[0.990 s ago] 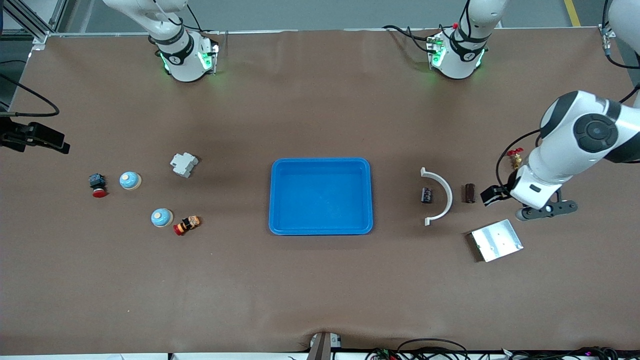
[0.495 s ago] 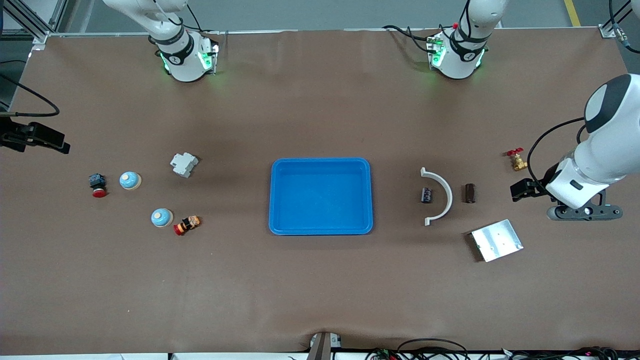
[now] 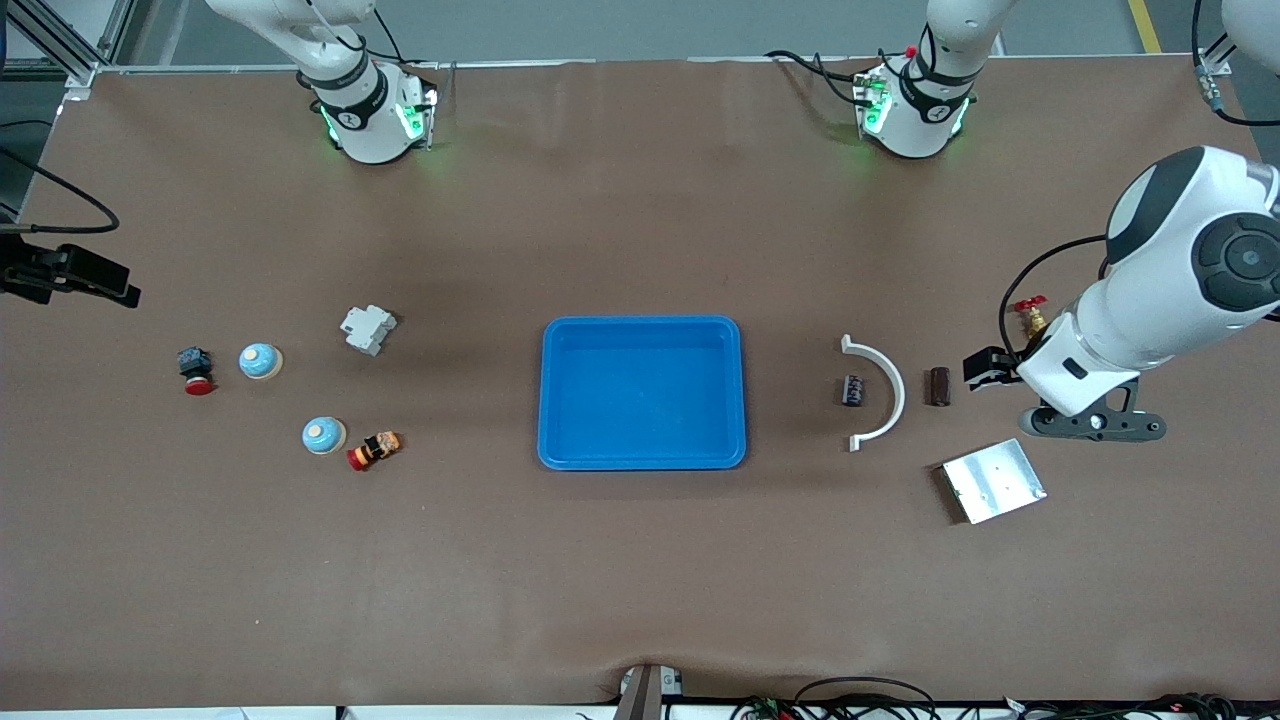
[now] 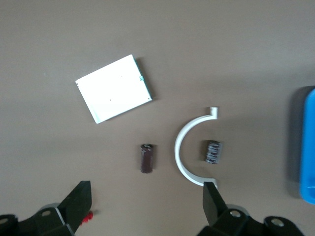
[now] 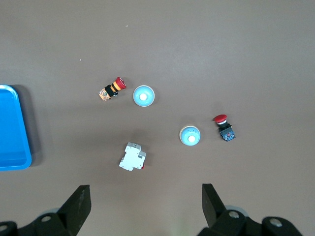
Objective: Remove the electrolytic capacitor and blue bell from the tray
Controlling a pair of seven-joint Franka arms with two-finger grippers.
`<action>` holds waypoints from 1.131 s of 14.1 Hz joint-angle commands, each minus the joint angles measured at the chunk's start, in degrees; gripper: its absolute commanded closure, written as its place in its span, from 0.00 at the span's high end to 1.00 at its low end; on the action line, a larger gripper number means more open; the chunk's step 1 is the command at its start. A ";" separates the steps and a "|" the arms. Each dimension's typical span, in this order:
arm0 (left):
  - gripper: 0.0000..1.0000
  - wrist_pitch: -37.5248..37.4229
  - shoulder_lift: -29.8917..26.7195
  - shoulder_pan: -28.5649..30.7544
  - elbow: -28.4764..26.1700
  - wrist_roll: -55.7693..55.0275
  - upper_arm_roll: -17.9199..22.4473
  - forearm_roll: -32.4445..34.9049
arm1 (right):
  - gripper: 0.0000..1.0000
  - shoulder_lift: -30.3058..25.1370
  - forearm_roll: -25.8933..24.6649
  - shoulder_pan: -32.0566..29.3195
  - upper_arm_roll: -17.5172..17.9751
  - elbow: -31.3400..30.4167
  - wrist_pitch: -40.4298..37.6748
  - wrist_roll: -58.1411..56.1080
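Two capacitors (image 3: 852, 390) are seen on the tabletop (image 3: 640, 560) outside the empty tray (image 3: 642, 392), below the left claw (image 4: 146, 204), whose fingers are spread with nothing held. Both bells (image 3: 261, 361) lie under the right claw (image 5: 143, 205), likewise spread and empty.

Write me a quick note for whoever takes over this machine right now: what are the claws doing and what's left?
Left claw: open, holding nothing, over the table above the brown capacitor.
Right claw: open, holding nothing, up over the right arm's end of the table.
Blue tray: mid-table, nothing in it.
Two blue bells lie at the right arm's end. The brown capacitor and a dark capacitor lie at the left arm's end, either side of a white curved bracket.
Done: both parts look out of the tray. Left: apparently nothing.
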 commanded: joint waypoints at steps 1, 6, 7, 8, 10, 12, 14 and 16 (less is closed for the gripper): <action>1.00 -7.11 -2.87 -9.68 11.33 0.82 7.39 -4.71 | 1.00 -0.16 1.02 -1.04 0.73 0.50 -0.50 0.31; 1.00 -7.21 -16.29 -29.54 14.00 8.87 38.99 -22.87 | 1.00 -0.16 1.02 -1.13 0.73 0.50 -0.59 0.31; 1.00 -7.04 -19.02 -33.76 13.39 12.91 46.11 -26.31 | 1.00 -0.16 1.02 -1.13 0.73 0.50 -0.50 0.31; 1.00 -7.04 -20.88 -37.37 12.52 16.08 51.92 -28.35 | 1.00 -0.16 1.02 -1.13 0.73 0.50 -0.50 0.31; 1.00 -7.39 -22.56 -42.13 11.89 18.13 58.20 -30.21 | 1.00 -0.16 1.02 -1.13 0.73 0.50 -0.50 0.31; 1.00 -7.56 -23.88 -45.38 10.23 18.40 61.28 -30.21 | 1.00 -0.16 1.02 -1.13 0.73 0.50 -0.50 0.31; 1.00 -7.56 -25.89 -47.85 8.47 20.94 64.62 -30.82 | 1.00 -0.16 1.02 -1.13 0.73 0.50 -0.50 0.31; 1.00 -7.56 -26.43 -50.23 8.29 21.13 66.65 -31.70 | 1.00 -0.16 1.02 -1.13 0.73 0.50 -0.50 0.31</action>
